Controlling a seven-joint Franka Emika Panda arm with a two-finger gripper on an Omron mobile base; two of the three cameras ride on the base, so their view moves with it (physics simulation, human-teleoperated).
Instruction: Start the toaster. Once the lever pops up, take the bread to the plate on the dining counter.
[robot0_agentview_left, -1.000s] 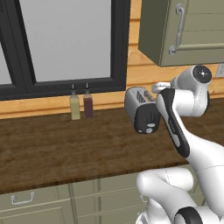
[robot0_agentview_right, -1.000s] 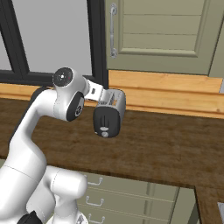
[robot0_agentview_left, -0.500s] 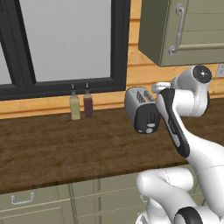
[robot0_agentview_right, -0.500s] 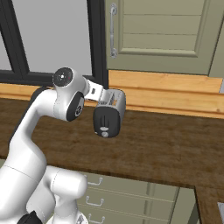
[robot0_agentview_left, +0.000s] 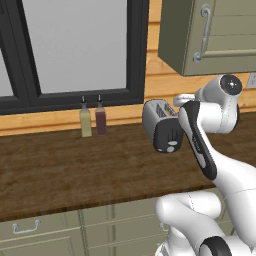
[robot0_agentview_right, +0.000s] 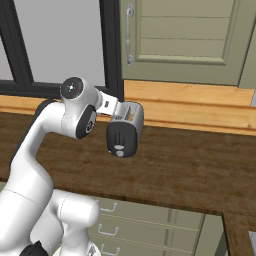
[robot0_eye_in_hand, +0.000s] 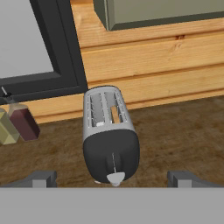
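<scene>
The silver-grey toaster (robot0_eye_in_hand: 110, 135) stands on the dark wood worktop (robot0_agentview_left: 75, 170) below the window; it also shows as toaster (robot0_agentview_left: 161, 127) and toaster (robot0_agentview_right: 125, 131) in the base views. Its dark end panel faces me, and the pale knob (robot0_eye_in_hand: 116, 177) sits at the low end of its slot. The bread (robot0_eye_in_hand: 115, 114), a light-brown slice, stands in the right-hand slot with only its top edge showing. My gripper (robot0_eye_in_hand: 113, 179) is open, level with the toaster's near end, one fingertip far out on each side and touching nothing. The plate and the dining counter are out of view.
Two slim bottles (robot0_agentview_left: 93, 117) stand against the wooden wall to the left of the toaster. A pale green wall cabinet (robot0_agentview_left: 210, 35) hangs above and to the right. The black window frame (robot0_eye_in_hand: 61, 52) is behind the toaster. Drawer fronts (robot0_agentview_right: 150, 225) run under the worktop.
</scene>
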